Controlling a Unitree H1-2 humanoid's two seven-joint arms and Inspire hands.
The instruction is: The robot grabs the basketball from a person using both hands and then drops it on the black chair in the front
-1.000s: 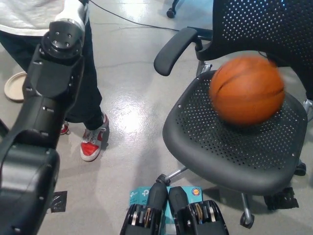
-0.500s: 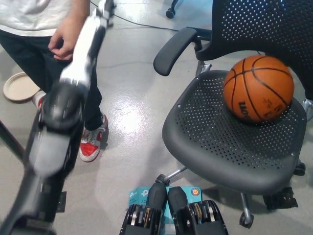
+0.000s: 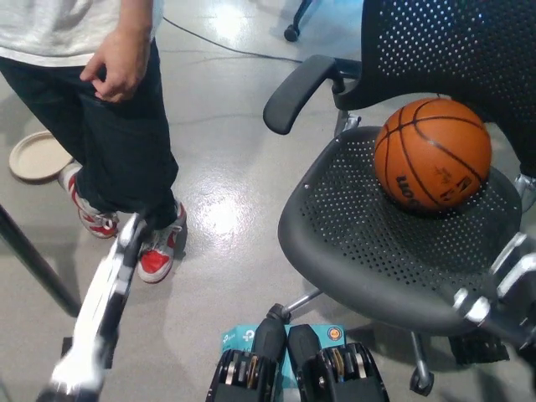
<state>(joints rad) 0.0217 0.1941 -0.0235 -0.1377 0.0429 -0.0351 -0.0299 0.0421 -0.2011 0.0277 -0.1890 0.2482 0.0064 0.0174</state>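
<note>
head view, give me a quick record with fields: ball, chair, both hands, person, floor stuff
ball: basketball resting on the seat of the black chair, towards its back, touching the backrest area
chair: black perforated seat and backrest, armrest on picture left
left hand: white, blurred, low at picture left, off the ball; fingers not readable
right hand: at the lower right edge, beside the seat rim, holding nothing; fingers not readable
person: standing at upper left, a hand by the hip, red and white shoes
floor: a beige plate at left
</note>
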